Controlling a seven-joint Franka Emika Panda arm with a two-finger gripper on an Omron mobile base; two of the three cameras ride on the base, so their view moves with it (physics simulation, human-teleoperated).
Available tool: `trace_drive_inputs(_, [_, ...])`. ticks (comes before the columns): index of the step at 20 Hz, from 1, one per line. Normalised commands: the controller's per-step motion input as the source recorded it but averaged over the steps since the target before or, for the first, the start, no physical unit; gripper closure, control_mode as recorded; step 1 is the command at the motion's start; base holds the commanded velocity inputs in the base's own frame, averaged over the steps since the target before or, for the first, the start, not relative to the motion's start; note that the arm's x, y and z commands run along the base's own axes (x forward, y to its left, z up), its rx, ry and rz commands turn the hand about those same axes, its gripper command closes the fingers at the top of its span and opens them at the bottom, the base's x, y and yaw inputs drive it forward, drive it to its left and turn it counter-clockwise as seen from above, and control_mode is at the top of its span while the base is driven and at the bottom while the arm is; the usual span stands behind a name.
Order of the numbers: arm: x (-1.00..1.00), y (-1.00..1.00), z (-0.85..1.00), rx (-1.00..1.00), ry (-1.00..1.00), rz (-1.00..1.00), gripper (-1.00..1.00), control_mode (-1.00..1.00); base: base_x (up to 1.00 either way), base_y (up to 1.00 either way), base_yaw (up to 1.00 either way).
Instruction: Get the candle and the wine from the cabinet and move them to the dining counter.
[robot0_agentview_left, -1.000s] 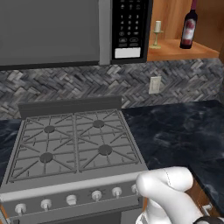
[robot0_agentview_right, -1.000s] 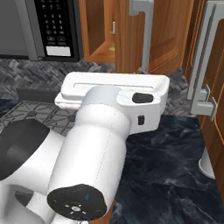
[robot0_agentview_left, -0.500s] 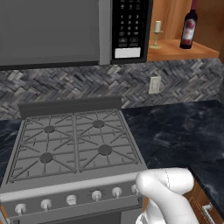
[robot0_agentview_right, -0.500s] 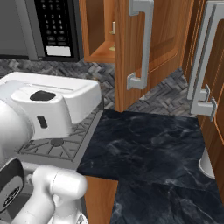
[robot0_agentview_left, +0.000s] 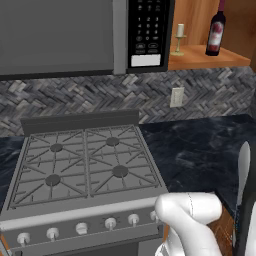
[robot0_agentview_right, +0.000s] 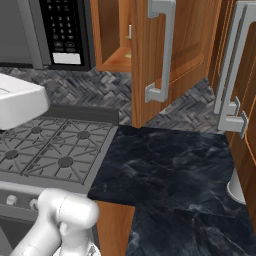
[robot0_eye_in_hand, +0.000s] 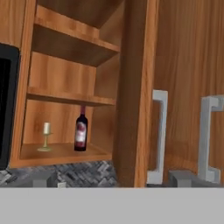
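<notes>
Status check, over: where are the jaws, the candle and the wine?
Jaws: state unclear. Candle and wine upright, apart, on the open cabinet's bottom shelf. Door swung wide; nothing blocking.

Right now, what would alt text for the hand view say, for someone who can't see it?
An open wooden cabinet holds a candle and, to its right, a dark wine bottle, both upright on the lowest shelf. The cabinet's open door stands edge-on beside them, its silver handle facing right.

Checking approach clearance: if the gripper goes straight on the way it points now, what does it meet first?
Probably the cabinet: the hand view's centre falls near the front edge of its open door, just right of the wine and candle on the bottom shelf. Nothing nearer shows in that line, though depth is unclear.
</notes>
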Motion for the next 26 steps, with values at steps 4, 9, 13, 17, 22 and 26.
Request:
trace_drive_inputs(4, [0.38,0.18,0.0,0.0,0.0,-0.32,-1.0,-1.0,0.0,0.0,0.0])
trace_drive_inputs(9, [0.53,0.04,0.0,0.02,0.0,-0.21,-1.0,-1.0,0.0,0.0,0.0])
trace_drive_inputs(13, [0.54,0.0,-0.02,0.04,-0.03,-0.06,-1.0,-1.0,0.0,0.0,0.0])
trace_drive_inputs(17, [0.46,0.0,-0.08,0.02,-0.07,0.0,-1.0,-1.0,0.0,0.0,0.0])
trace_drive_inputs(22, [0.48,-0.06,0.0,0.02,0.0,-0.04,-1.0,-1.0,0.0,0.0,0.0])
trace_drive_inputs(26, [0.4,-0.19,0.0,0.0,0.01,-0.22,-1.0,-1.0,0.0,0.0,0.0])
